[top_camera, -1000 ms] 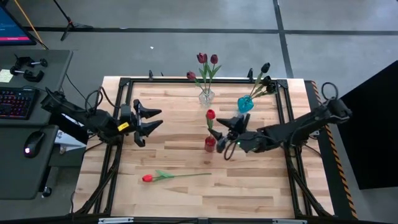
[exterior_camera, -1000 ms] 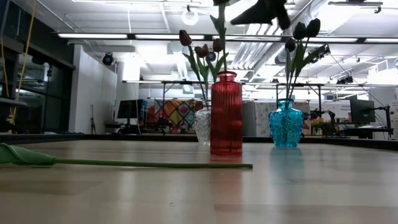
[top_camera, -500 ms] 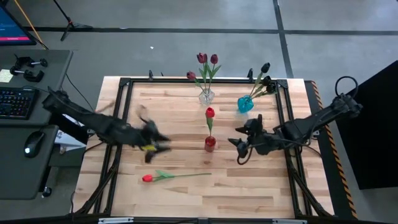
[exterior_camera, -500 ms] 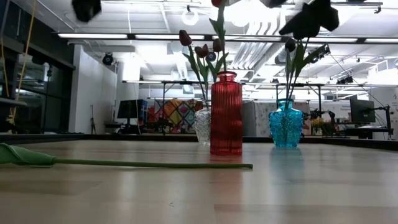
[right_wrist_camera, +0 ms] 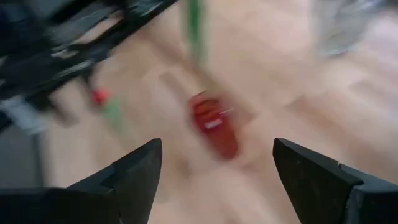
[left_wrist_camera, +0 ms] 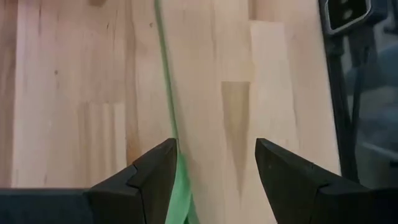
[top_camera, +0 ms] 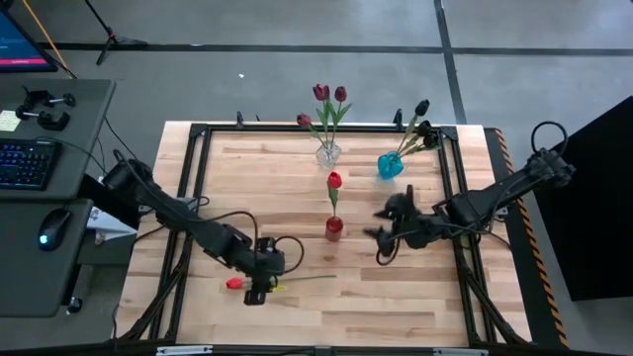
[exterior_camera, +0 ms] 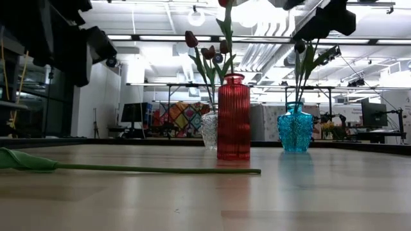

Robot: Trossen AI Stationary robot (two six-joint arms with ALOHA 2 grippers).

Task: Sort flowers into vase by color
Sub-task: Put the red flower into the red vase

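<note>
A red tulip lies flat on the table, head (top_camera: 234,284) toward the left and green stem (top_camera: 302,279) running right; its stem (exterior_camera: 160,169) also shows in the low view. My left gripper (top_camera: 259,287) hovers open above it, fingers on either side of the stem (left_wrist_camera: 166,93), not touching. My right gripper (top_camera: 381,240) is open, just right of the red vase (top_camera: 334,228), which holds one red tulip (top_camera: 334,180). The clear vase (top_camera: 328,154) holds maroon tulips, the blue vase (top_camera: 390,165) near-black ones.
The three vases stand close together at the table's middle and far side. A black frame (top_camera: 198,158) runs around the tabletop. Bare wood lies near the near edge and at the table's left. A desk with keyboard and mouse stands off the left edge.
My left arm has swung from the table's left side toward the near edge and the middle, ending with its gripper above the lying tulip. My right gripper has drawn back from the red vase toward the right edge. The flowers and vases have stayed put.
</note>
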